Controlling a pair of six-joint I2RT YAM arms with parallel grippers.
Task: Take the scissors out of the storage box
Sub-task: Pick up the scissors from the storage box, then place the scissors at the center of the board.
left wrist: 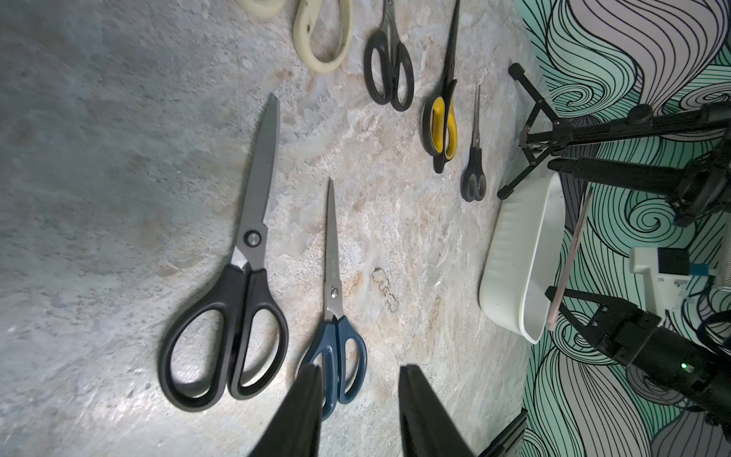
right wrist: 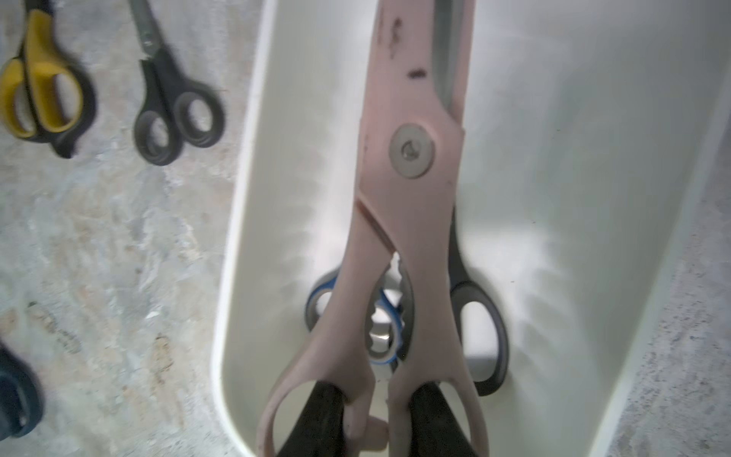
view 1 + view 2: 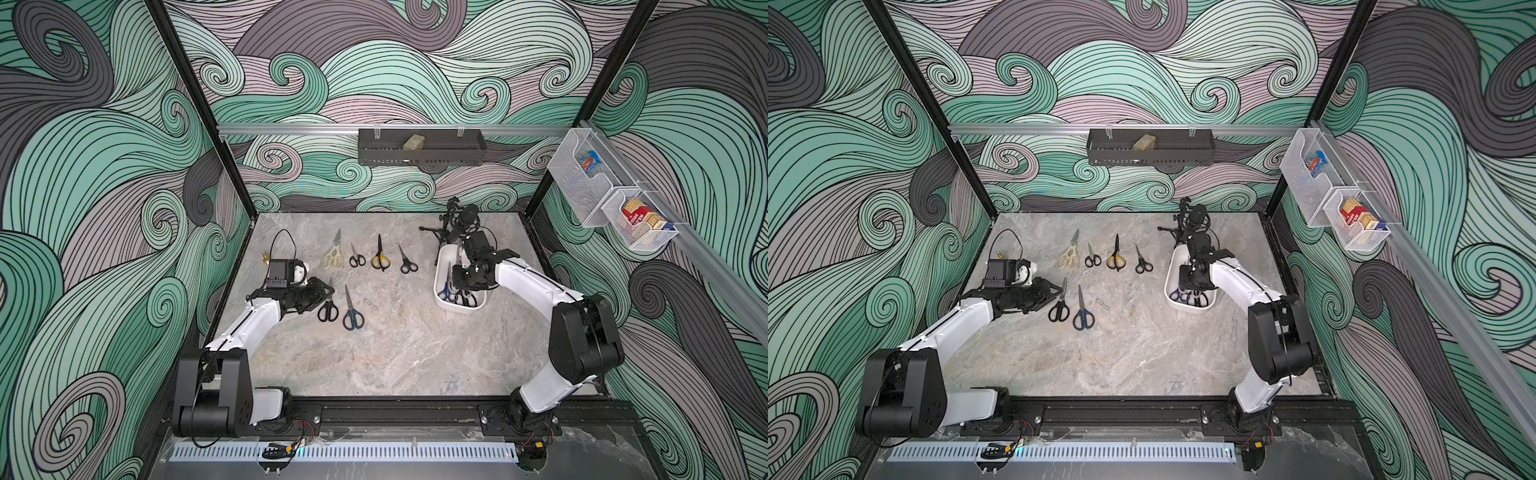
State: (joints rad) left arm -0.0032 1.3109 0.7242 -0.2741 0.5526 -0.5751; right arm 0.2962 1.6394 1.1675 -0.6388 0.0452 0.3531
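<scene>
Right claw (image 2: pixel 379 395): its fingers are threaded into both handle loops of the pink-handled scissors (image 2: pixel 411 150) and pinch the inner bars between them (a sound hold, since the loops stop the pair slipping out). The pair hangs lengthwise over the storage box (image 2: pixel 277 237), clear of its floor. In the left wrist view it shows as a thin pink edge tilted above the rim. Step in hand, as I judge it: lifting this pair out.

Under it in the box lie a blue-trimmed pair (image 2: pixel 316 300) and a dark grey-handled pair (image 2: pixel 486 328), handles at the same end.

Six pairs are already out on the tabletop (image 3: pixel 395 353), blades pointing away from the robot, none touching:
- Far row: cream-handled scissors (image 3: pixel 332 255), small black pair (image 3: pixel 356 258), yellow-black pair (image 3: pixel 380 257), slim black pair (image 3: pixel 408 262).
- Near row: large black pair (image 3: pixel 328 307), blue-handled pair (image 3: pixel 352 316).

The spacing probably keeps each pair separate.

Left claw (image 1: pixel 360 368): spread and empty, low by the near row, well apart from the box (which leaves the right arm room).
</scene>
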